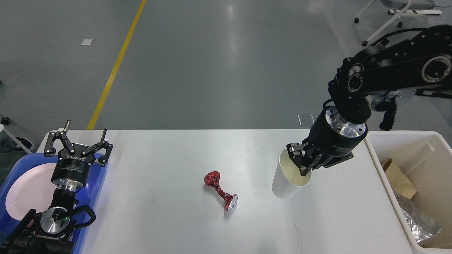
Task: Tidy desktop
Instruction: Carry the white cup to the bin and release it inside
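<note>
**One cup up, bin off to the right**

One paper cup (287, 180) is pinched at its rim by the right gripper (303, 163), hanging above the desktop (169, 197). The cream bin (423, 141) sits just right of it, so I'd guess a short sideways carry is next. The red foil wrapper (219, 189) lies on the desktop left of the cup, long axis diagonal. The left gripper (78, 145) is spread wide over the blue tray (100, 176), far from it all.

On our counter (169, 169) only a red foil wrapper (219, 190) lies mid-surface; wide bare room lies left of it towards the blue tray (100, 176).
</note>
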`<action>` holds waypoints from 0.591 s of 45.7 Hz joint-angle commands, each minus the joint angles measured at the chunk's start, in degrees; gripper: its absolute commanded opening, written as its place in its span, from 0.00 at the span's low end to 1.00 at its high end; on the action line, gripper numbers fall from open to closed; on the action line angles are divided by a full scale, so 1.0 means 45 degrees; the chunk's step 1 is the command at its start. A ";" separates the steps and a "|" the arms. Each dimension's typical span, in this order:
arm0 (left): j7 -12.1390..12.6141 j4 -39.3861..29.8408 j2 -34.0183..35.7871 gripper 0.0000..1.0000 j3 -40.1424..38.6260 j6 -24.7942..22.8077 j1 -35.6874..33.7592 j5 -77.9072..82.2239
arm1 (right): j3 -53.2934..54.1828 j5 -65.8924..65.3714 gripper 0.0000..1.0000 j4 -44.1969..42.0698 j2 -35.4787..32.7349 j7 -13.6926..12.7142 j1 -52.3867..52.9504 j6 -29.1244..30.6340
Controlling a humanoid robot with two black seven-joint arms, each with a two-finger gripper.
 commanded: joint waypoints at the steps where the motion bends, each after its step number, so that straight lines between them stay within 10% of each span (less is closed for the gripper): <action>1: -0.0009 0.0000 0.0000 0.96 0.0000 0.0000 0.0001 0.0001 | -0.0529 -0.0003 0.00 0.0146 -0.0084 -0.0007 0.0468 0.0107; 27: 0.0010 0.0000 0.0000 0.96 0.0000 0.0000 0.0020 0.0001 | -0.4963 0.0465 0.00 -0.2293 -0.1879 0.0090 -0.2459 -0.3134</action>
